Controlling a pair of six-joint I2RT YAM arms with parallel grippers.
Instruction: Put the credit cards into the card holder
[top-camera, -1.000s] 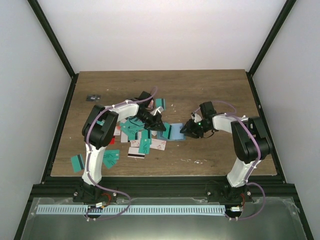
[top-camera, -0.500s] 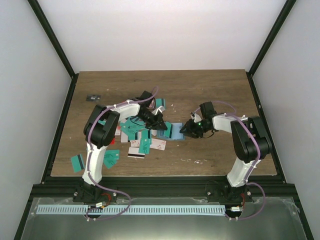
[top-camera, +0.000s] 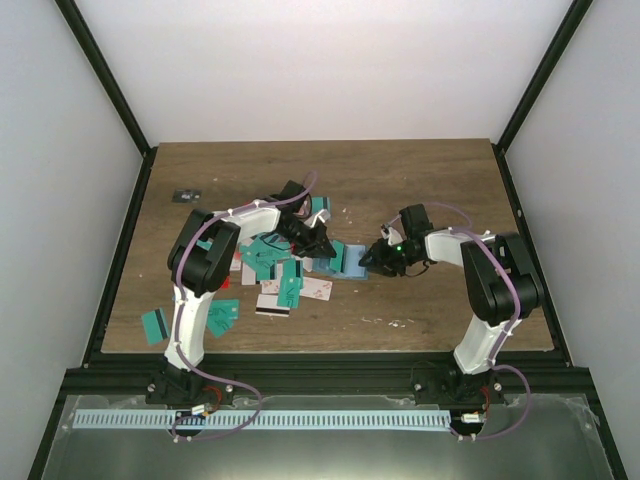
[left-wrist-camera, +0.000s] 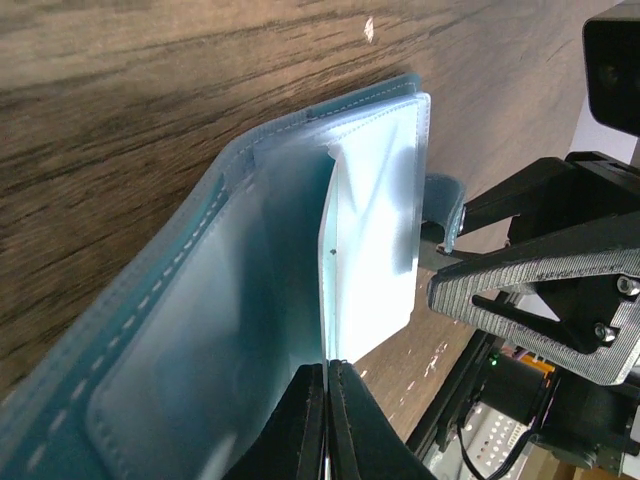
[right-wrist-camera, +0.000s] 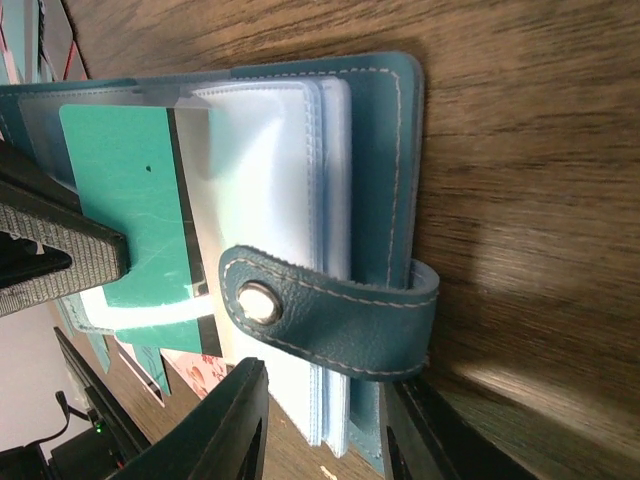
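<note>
Tabletop (top-camera: 430, 190): brown wood, both arms reaching in to its middle. Loose credit cards (top-camera: 280, 282) lie in a scattered heap left of centre, teal, white-pink and one with a black stripe; two more teal ones (top-camera: 155, 325) sit apart near the front-left edge. The card holder (top-camera: 352, 262) lies open just right of that heap, between the two claws. On my right wrist view its teal stitched cover (right-wrist-camera: 385, 150) lies flat on the wood with a stack of clear pocket leaves (right-wrist-camera: 270, 170) on top. Right claw (right-wrist-camera: 325, 380) is closed partway on the holder's near edge, one finger on each side of the leaves and cover. Left claw (left-wrist-camera: 327, 390) is pressed together, pinching one teal card (right-wrist-camera: 125, 190) by its outer end. That card is partly inside the top clear pocket: its grey-black stripe shows through the plastic, while the pinched end is outside the pocket. The closing strap (right-wrist-camera: 340, 315) curls over the leaves from the cover edge, metal snap (right-wrist-camera: 258, 301) facing up, unfastened. A small dark object (top-camera: 186, 194) lies at the far left; I cannot tell what it is.
</note>
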